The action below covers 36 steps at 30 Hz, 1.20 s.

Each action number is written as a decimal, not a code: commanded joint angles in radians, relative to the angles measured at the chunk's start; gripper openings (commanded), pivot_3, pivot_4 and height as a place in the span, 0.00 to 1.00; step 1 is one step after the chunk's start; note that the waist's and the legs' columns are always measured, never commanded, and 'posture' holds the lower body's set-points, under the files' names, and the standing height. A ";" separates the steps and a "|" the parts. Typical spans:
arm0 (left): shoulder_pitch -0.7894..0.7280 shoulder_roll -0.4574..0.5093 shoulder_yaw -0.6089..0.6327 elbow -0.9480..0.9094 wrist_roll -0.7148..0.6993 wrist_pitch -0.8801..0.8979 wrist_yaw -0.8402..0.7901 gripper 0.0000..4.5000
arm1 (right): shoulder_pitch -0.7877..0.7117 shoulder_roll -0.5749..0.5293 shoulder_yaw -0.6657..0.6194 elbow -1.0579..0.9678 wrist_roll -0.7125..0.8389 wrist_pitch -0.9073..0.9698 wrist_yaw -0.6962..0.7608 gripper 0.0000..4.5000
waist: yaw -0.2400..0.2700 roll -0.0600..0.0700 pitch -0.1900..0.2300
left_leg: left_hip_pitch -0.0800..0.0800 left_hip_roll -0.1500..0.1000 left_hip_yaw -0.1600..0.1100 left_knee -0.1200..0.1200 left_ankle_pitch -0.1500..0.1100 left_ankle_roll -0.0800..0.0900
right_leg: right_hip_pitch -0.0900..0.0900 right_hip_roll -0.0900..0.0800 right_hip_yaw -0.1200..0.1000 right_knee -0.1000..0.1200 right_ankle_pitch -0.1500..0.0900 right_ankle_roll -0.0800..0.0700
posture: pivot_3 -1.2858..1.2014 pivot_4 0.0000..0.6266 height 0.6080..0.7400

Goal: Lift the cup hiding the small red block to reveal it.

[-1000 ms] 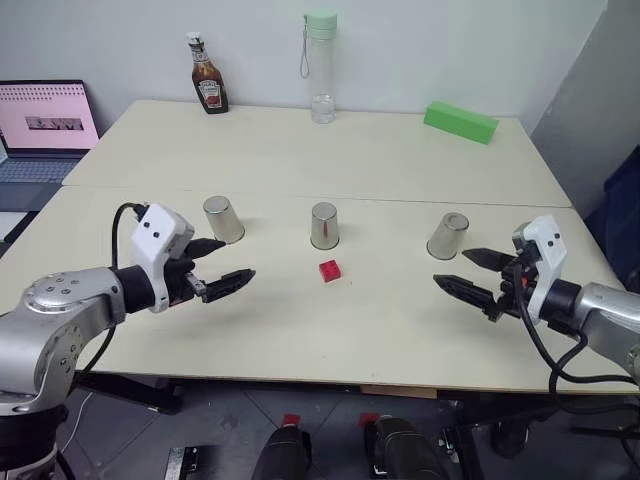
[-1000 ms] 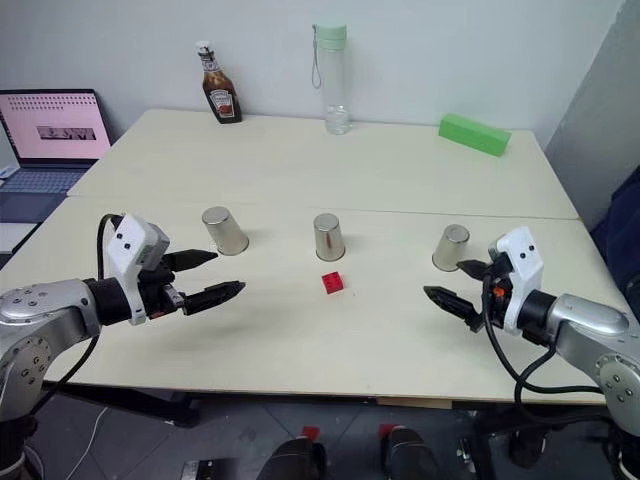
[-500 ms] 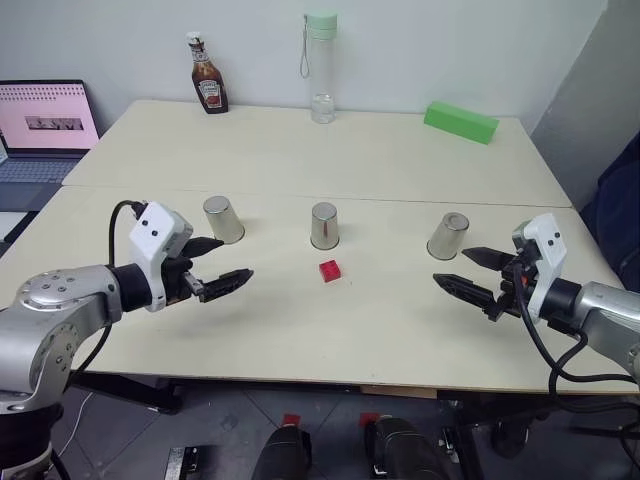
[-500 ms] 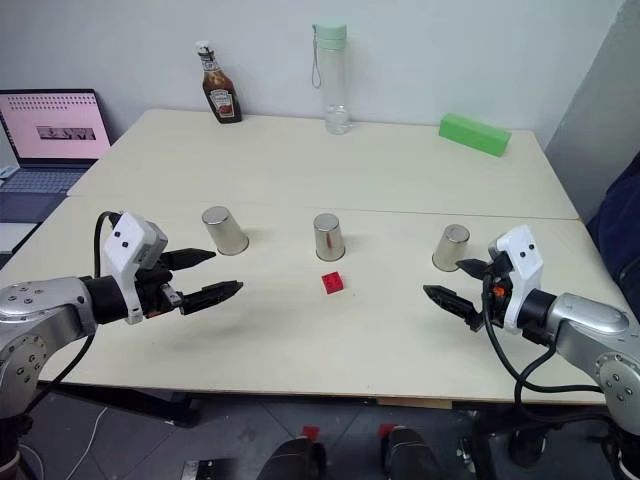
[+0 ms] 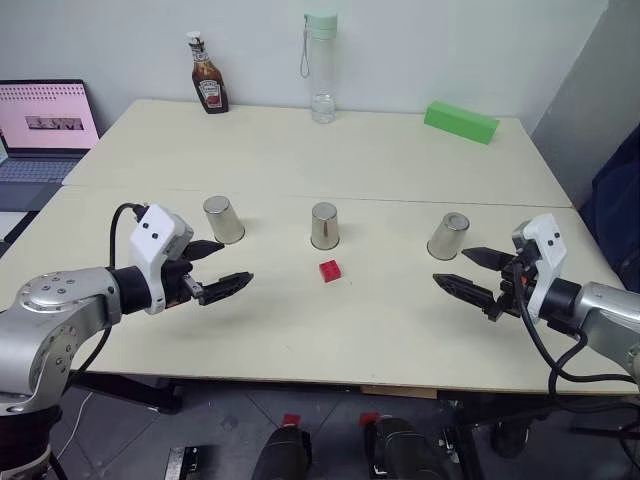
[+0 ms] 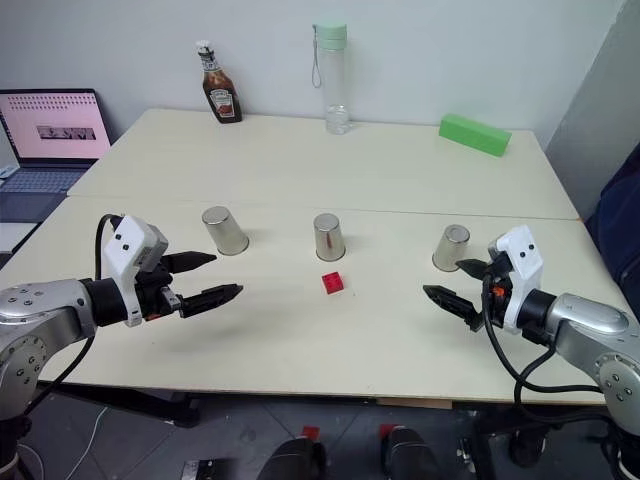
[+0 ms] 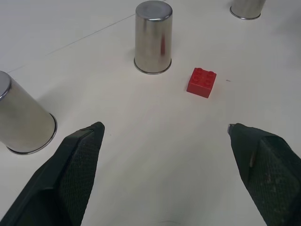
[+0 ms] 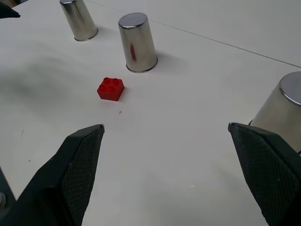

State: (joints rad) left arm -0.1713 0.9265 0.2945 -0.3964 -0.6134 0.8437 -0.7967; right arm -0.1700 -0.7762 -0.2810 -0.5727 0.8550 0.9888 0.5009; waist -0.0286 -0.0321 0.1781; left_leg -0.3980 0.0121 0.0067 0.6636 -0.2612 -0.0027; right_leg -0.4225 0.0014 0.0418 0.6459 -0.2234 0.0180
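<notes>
Three shiny silver cups stand upside down in a row on the table: a left cup [image 5: 223, 219], a middle cup [image 5: 324, 225] and a right cup [image 5: 448, 235]. The small red block [image 5: 330, 270] lies uncovered just in front of the middle cup, and it also shows as the red block [image 7: 201, 82] in the left wrist view. My left gripper [image 5: 232, 263] hovers open beside the left cup, pointing toward the block. Near the right cup my right gripper [image 5: 452, 266] is open too, with nothing between its fingers.
A ketchup bottle [image 5: 208, 75], a clear water bottle [image 5: 320, 68] and a long green block [image 5: 460, 121] stand along the table's far edge. A laptop [image 5: 45, 125] sits off to the far left. The table's front edge [image 5: 330, 383] runs nearer to me than both grippers.
</notes>
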 commanded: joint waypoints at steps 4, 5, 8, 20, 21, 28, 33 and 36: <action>-0.015 0.017 0.022 -0.023 -0.006 -0.006 0.000 0.99 | -0.021 -0.001 -0.006 -0.007 0.006 -0.016 0.006 1.00 | 0.000 0.000 0.000 | 0.000 0.000 0.000 0.000 0.000 0.000 | 0.000 0.000 0.000 0.000 0.000 0.000 | 0.52 0.24 1.00; -0.015 0.016 0.022 -0.022 -0.005 -0.007 0.000 0.99 | -0.022 -0.001 -0.005 -0.006 0.005 -0.017 0.006 1.00 | 0.000 0.000 0.000 | 0.000 0.000 0.000 0.000 0.000 0.000 | 0.000 0.000 0.000 0.000 0.000 0.000 | 0.52 0.24 1.00; -0.014 0.016 0.021 -0.023 -0.004 -0.009 -0.001 0.99 | -0.020 0.000 -0.005 -0.008 0.006 -0.017 0.004 1.00 | 0.000 0.000 0.000 | 0.000 0.000 0.000 0.000 0.000 0.000 | 0.000 0.000 0.000 0.000 0.000 0.000 | 0.52 0.24 1.00; -0.015 0.021 0.020 -0.019 -0.003 -0.012 -0.010 0.99 | -0.001 -0.003 -0.005 -0.020 0.006 -0.017 0.006 1.00 | 0.000 0.000 0.000 | 0.000 0.000 0.000 0.000 0.000 0.000 | 0.000 0.000 0.000 0.000 0.000 0.000 | 0.52 0.24 1.00; -0.016 0.021 0.019 -0.018 -0.003 -0.012 -0.009 0.99 | -0.003 -0.003 -0.007 -0.017 0.007 -0.017 0.006 1.00 | 0.000 0.000 0.000 | 0.000 0.000 0.000 0.000 0.000 0.000 | 0.000 0.000 0.000 0.000 0.000 0.000 | 0.52 0.24 1.00; -0.002 0.017 0.027 -0.033 -0.008 -0.007 -0.004 0.99 | -0.019 -0.001 0.002 -0.009 0.006 -0.017 0.007 1.00 | 0.000 0.000 0.000 | 0.000 0.000 0.000 0.000 0.000 0.000 | 0.000 0.000 0.000 0.000 0.000 0.000 | 0.52 0.24 1.00; 0.001 0.024 0.037 -0.030 -0.007 -0.008 -0.005 0.99 | -0.032 0.001 0.013 0.002 0.001 -0.021 0.009 1.00 | 0.000 0.000 0.000 | 0.000 0.000 0.000 0.000 0.000 0.000 | 0.000 0.000 0.000 0.000 0.000 0.000 | 0.52 0.24 1.00; 0.006 0.023 0.040 -0.035 -0.008 -0.008 -0.002 0.99 | -0.040 0.003 0.020 0.009 -0.001 -0.024 0.010 1.00 | 0.000 0.000 0.000 | 0.000 0.000 0.000 0.000 0.000 0.000 | 0.000 0.000 0.000 0.000 0.000 0.000 | 0.52 0.24 1.00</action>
State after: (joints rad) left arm -0.1657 0.9346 0.2967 -0.3994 -0.6138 0.8436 -0.7977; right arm -0.1897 -0.7756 -0.2515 -0.5593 0.8518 0.9873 0.5014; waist -0.0287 -0.0321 0.1781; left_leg -0.3979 0.0121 0.0069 0.6637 -0.2612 -0.0027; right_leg -0.4225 0.0014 0.0418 0.6460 -0.2233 0.0183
